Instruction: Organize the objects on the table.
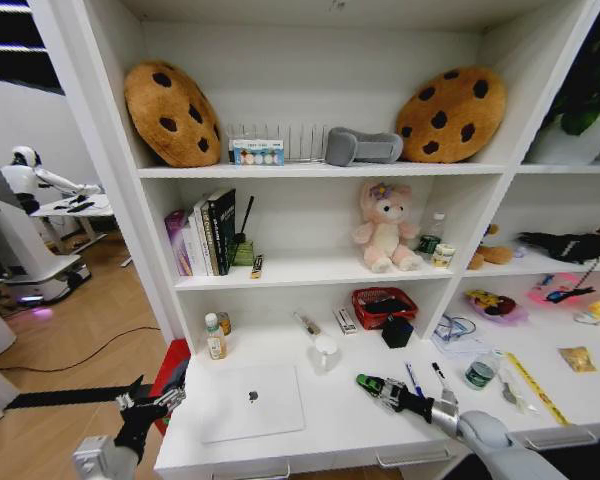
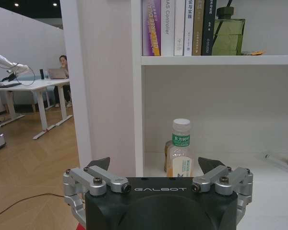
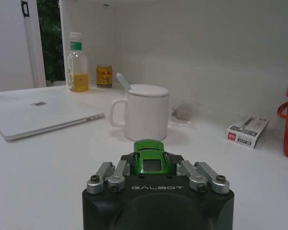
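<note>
- White desk (image 1: 340, 425) fronts tall shelving; right gripper (image 3: 151, 165) hovers low over it, clamped on the green toy car (image 3: 150, 157).
- Just beyond the car: white mug (image 3: 145, 111); farther off to its side, silver laptop (image 3: 38, 111).
- Left gripper (image 2: 156, 167) spread wide, empty, off the desk's left end, a small bottle (image 2: 180, 148) ahead.

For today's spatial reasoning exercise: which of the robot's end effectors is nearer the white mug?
Right. The right end effector, shut on the green toy car, sits just beside the white mug; the left end effector hangs off the table's left edge, beyond the laptop.
</note>
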Robot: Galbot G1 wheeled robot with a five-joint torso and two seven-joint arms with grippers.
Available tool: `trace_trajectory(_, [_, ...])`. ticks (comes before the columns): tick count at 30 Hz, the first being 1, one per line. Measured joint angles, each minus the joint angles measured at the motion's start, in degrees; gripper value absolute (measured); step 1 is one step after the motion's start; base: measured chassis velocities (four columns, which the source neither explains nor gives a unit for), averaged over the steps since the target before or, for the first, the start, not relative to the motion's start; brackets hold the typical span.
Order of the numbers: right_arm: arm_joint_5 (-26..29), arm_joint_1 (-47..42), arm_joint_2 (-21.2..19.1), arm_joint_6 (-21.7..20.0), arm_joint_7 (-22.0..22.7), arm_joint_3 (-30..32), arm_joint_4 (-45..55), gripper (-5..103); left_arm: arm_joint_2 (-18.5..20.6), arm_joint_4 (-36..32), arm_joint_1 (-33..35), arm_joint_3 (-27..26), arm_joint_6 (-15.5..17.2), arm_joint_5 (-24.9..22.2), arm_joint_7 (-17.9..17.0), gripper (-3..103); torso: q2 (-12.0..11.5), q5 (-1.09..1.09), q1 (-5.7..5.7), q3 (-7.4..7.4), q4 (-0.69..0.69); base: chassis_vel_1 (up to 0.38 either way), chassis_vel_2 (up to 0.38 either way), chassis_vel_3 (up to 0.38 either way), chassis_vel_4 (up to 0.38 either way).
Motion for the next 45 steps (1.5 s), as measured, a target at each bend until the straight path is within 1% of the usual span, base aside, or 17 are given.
trace_trajectory(5, [1.3,-5.3,-1.4,0.1,-1.3,5.6,6.0,36,0.3,-0.1,-0.1,-0.1,0.0,0.0,0.0,100,0.0,0.01,0.0,0.0,0.0,0.0,0.0,0.0,0.0])
trace_trajectory(7, [3.4,-8.6,-3.2,1.2,-2.1,9.3,10.8,36,0.3,-0.4,0.1,-0.4,-0.1,0.0,0.0,100,0.0,-0.01,0.0,0.0,-0.02,0.0,0.0,0.0,0.0])
trace_trajectory(11, [7.3,-8.9,-5.9,1.7,-1.7,11.7,17.1,36,-1.2,-1.2,0.7,-0.9,-0.4,0.5,0.0,100,0.0,0.01,0.0,0.0,0.03,0.0,0.0,0.0,0.0])
trace_trajectory(15, [10.1,-8.4,-7.1,0.8,-0.8,12.8,20.9,36,-1.5,-1.5,0.8,-0.9,-0.4,0.7,0.0,100,0.0,0.01,0.0,0.0,0.01,0.0,0.0,0.0,0.0])
trace_trajectory(17, [14.7,-6.7,-9.5,-1.4,1.0,14.2,25.6,36,-1.5,-1.7,0.8,-0.8,-0.5,1.0,0.1,100,0.0,-0.01,0.0,0.0,0.01,0.0,0.0,0.0,0.0])
trace_trajectory(18, [14.7,-6.7,-9.5,-1.4,1.0,14.2,25.6,36,-1.5,-1.7,0.8,-0.8,-0.5,1.0,0.1,100,0.0,-0.01,0.0,0.0,0.01,0.0,0.0,0.0,0.0])
trace_trajectory(21, [20.2,-3.2,-12.9,-4.1,4.4,14.7,29.2,36,-1.0,-1.7,0.6,-0.7,-0.6,1.0,0.1,100,0.0,0.0,0.0,0.0,0.04,0.0,0.0,0.0,0.0])
trace_trajectory(22, [20.2,-3.2,-12.9,-4.1,4.4,14.7,29.2,36,-1.0,-1.7,0.6,-0.7,-0.6,1.0,0.1,100,0.0,0.0,0.0,0.0,0.04,0.0,0.0,0.0,0.0])
trace_trajectory(25, [23.3,0.1,-14.7,-6.4,8.1,14.7,30.8,36,-0.3,-1.5,0.2,-0.3,-0.6,0.8,0.1,100,0.0,-0.01,0.0,0.0,-0.01,0.0,0.0,0.0,0.0])
trace_trajectory(27, [24.3,3.4,-15.5,-8.9,10.9,13.9,31.0,36,0.2,-1.2,0.0,0.2,-0.6,0.8,0.2,100,0.0,0.01,0.0,0.0,0.0,0.0,0.0,0.0,0.0])
trace_trajectory(28, [24.3,3.4,-15.5,-8.9,10.9,13.9,31.0,36,0.2,-1.2,0.0,0.2,-0.6,0.8,0.2,100,0.0,0.01,0.0,0.0,0.0,0.0,0.0,0.0,0.0])
trace_trajectory(30, [24.7,7.4,-16.7,-11.8,11.9,12.3,30.4,36,0.3,-1.0,0.0,0.4,-0.6,0.8,0.3,100,0.0,0.0,0.0,0.0,0.0,0.0,0.0,0.0,0.0])
trace_trajectory(31, [24.7,7.4,-16.7,-11.8,11.9,12.3,30.4,36,0.3,-1.0,0.0,0.4,-0.6,0.8,0.3,100,0.0,0.0,0.0,0.0,0.0,0.0,0.0,0.0,0.0])
trace_trajectory(34, [26.6,14.5,-18.9,-17.2,11.3,7.8,27.4,36,0.4,-0.7,-0.3,0.7,-0.6,0.9,0.3,100,0.0,-0.01,0.0,0.0,0.01,0.0,0.0,0.0,0.0])
trace_trajectory(37, [27.3,17.4,-19.2,-19.2,9.8,5.2,25.1,36,0.3,-0.5,-0.4,0.8,-0.7,0.9,0.3,100,0.0,0.0,0.0,0.0,0.0,0.0,0.0,0.0,0.0])
trace_trajectory(40, [27.5,22.2,-19.0,-20.6,8.9,0.6,21.2,36,0.2,-0.2,-0.5,0.8,-0.8,1.0,0.3,100,0.0,0.01,0.0,0.0,0.0,0.0,0.0,0.0,0.0])
trace_trajectory(45, [26.7,31.9,-15.9,-21.8,9.9,-7.9,16.4,36,0.3,0.2,-0.8,1.1,-0.8,1.0,0.3,100,0.0,0.01,0.0,0.01,0.01,0.0,0.0,0.0,0.0])
